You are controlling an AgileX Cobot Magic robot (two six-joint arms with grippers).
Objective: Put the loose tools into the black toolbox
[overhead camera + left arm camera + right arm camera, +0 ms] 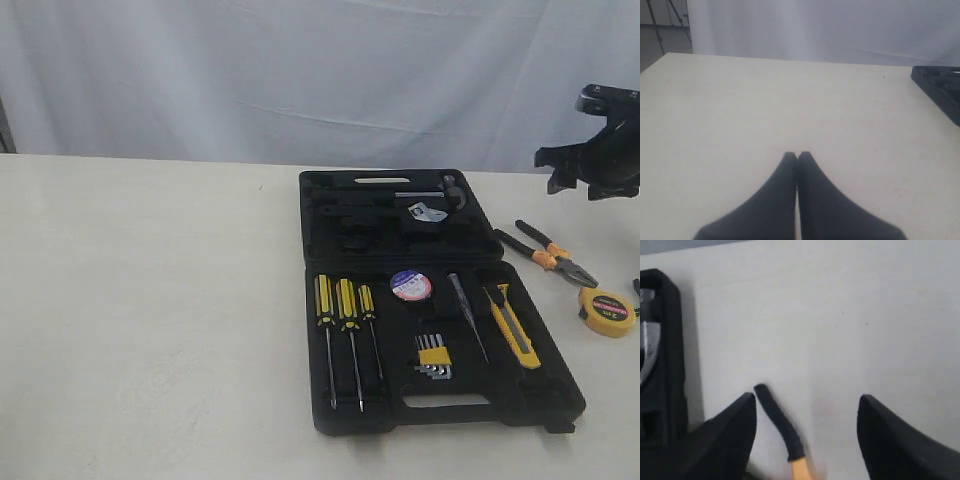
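Over pliers (779,422) R jaws gape wide, L jaws touch; tape roll (411,286) label txt unreadable

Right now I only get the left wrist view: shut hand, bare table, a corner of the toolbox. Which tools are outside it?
Observer: The pliers and the tape measure lie on the table, right of the toolbox.
Operator: Knife and tape roll?
Observer: Both are in the near half. The knife is at its right side and the tape roll is by the hinge.
Operator: Right hand?
Observer: The right hand is open over one pliers handle, not touching it.
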